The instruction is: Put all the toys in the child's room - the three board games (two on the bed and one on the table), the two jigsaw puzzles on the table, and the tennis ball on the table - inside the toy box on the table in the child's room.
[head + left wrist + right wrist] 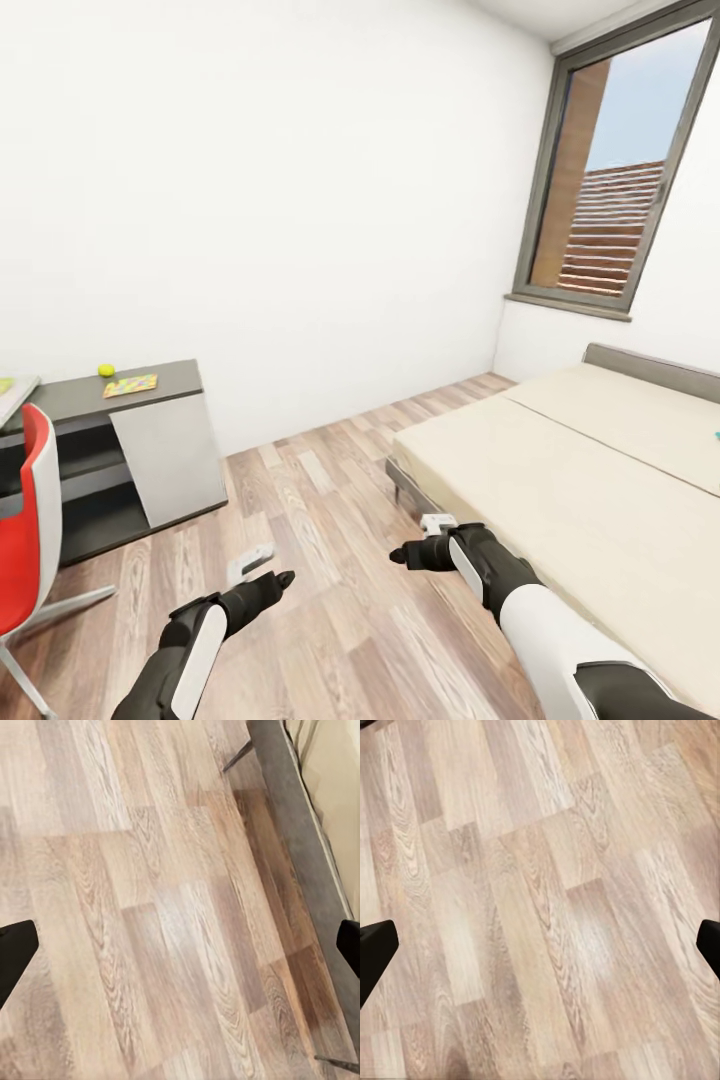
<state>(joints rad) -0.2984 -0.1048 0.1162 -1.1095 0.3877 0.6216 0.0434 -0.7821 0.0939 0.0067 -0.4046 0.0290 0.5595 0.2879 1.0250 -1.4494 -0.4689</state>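
On the table's dark grey wing [160, 376] at the left sit the tennis ball [106, 370] and beside it one jigsaw puzzle [130, 384]. The bed [560, 470] fills the right side, and a tiny blue sliver [716, 436] lies on its mattress at the view's edge, too small to identify. The toy box is out of view. My left gripper [272, 564] and right gripper [418, 538] hang low over the wood floor, both open and empty. In the wrist views the left gripper [180, 960] and right gripper [540, 952] have their fingers wide apart over bare planks.
A red chair [25, 520] stands at the far left in front of the desk. A white cabinet door [168, 455] closes the wing's end. The bed's grey frame [292, 832] runs close beside my left gripper. A window [620, 180] is in the far right wall.
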